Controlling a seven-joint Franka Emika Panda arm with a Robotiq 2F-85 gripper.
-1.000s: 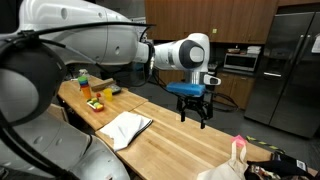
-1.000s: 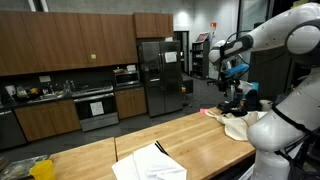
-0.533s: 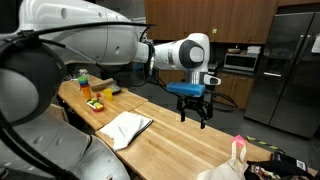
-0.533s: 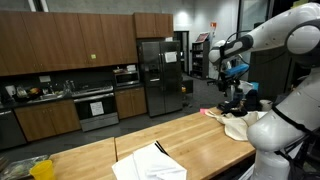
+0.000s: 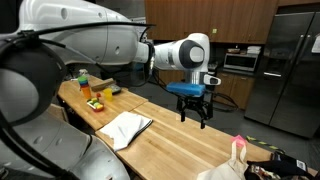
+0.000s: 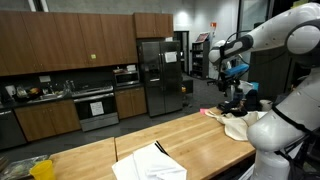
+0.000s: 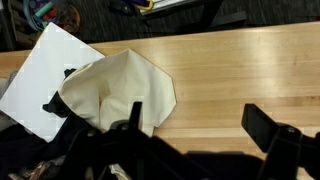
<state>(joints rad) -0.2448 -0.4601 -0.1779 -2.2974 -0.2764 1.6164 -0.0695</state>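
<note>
My gripper (image 5: 194, 112) hangs open and empty well above the wooden table (image 5: 170, 140), its fingers pointing down; it also shows in an exterior view (image 6: 233, 92). In the wrist view the two dark fingers (image 7: 268, 130) stand wide apart with mostly bare wood between them. A cream cloth (image 7: 115, 90) lies on a white sheet (image 7: 45, 75) to the left of the gripper in that view. In the exterior views a cream cloth (image 5: 232, 160) lies at the table's end (image 6: 235, 123).
An open white book or papers (image 5: 125, 127) lies mid-table (image 6: 150, 165). Bottles and yellow items (image 5: 92, 92) stand at the far end. A steel fridge (image 6: 160, 75), oven (image 6: 95, 105) and brown cabinets line the wall. Dark items (image 5: 275, 162) sit by the cloth.
</note>
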